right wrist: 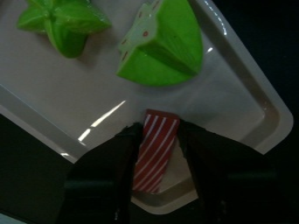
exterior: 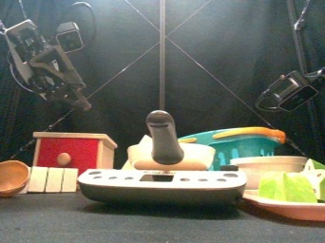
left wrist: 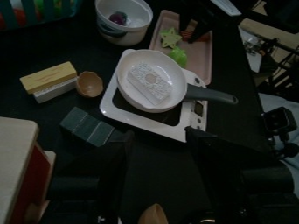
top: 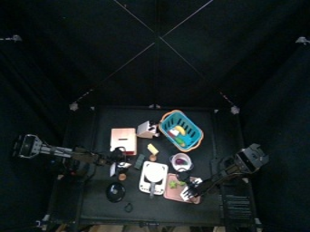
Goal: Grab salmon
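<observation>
1. The right gripper (right wrist: 156, 166) hangs over a pink tray (right wrist: 251, 92), jaws spread either side of the striped salmon (right wrist: 155, 150), not visibly pinching it.
2. The salmon lies at the tray's corner, at 6 o'clock from a green wedge (right wrist: 163, 48).
3. The left gripper (top: 112, 161) hovers left; its jaw opening cannot be told.

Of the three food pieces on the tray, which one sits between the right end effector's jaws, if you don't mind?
The red-and-white striped salmon slice, at the tray's edge. The green star piece and the green wedge lie farther off, clear of the right end effector.
</observation>
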